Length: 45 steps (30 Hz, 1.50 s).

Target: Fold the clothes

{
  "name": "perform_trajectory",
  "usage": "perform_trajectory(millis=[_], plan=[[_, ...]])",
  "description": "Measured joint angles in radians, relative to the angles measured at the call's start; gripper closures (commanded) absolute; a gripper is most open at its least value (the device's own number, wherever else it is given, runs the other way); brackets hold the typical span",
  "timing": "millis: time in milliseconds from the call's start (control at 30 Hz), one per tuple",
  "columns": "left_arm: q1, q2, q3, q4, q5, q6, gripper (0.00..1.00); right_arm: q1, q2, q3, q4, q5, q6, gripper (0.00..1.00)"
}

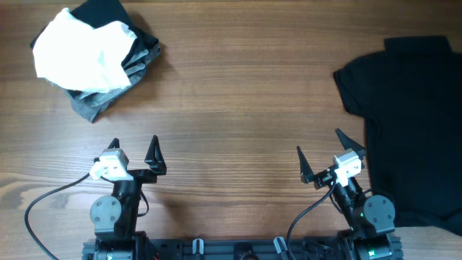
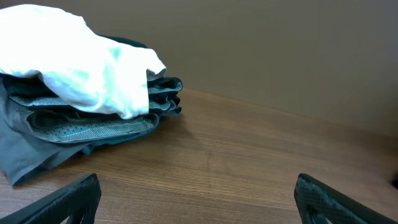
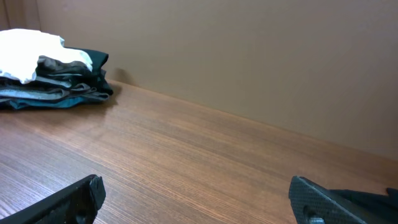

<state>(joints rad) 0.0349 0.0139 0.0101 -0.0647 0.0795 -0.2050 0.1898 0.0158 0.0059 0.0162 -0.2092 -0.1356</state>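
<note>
**Now: black shirt lies just outboard of the right arm**

Both arms are parked at the near edge. The right gripper has its jaws spread wide and empty, and so does the left gripper. The black shirt lies flat on the wooden table, just to the right gripper's right, with its long axis running from collar at the far side to hem at the near side. That makes the right arm clearly the nearer one. The pile of clothes, topped by a white garment, sits at far left, ahead of the left gripper. The shirt's right side is cut off by the frame, and its near hem is mostly visible to the right of the right arm's base.
</note>
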Motion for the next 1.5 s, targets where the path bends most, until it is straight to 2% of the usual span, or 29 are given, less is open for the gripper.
perform_trajectory(millis=[900,1033,1100,1167,1300,1400,1500], plan=[[0.0,0.0,0.0,0.001,0.0,0.0,0.0,0.0,0.0,0.0,0.0,0.0,0.003,0.0],[0.0,0.0,-0.002,0.016,0.001,-0.016,0.0,0.0,0.0,0.0,0.016,-0.008,0.116,0.0],[0.0,0.0,-0.002,0.119,0.005,-0.064,0.0,0.0,0.001,0.019,0.013,-0.008,0.217,0.0],[0.0,0.0,0.017,0.142,0.008,-0.087,0.0,0.0,0.022,0.083,-0.041,-0.008,0.285,0.0],[0.0,0.058,0.208,-0.044,0.012,-0.109,0.0,0.0,0.194,0.312,-0.246,-0.027,0.351,0.0],[0.0,0.217,0.385,-0.214,0.016,-0.115,0.0,0.0,0.469,0.515,-0.449,-0.054,0.364,0.0],[0.0,0.455,0.603,-0.402,0.015,-0.117,0.0,-0.003,0.786,0.741,-0.612,-0.063,0.358,0.0]])
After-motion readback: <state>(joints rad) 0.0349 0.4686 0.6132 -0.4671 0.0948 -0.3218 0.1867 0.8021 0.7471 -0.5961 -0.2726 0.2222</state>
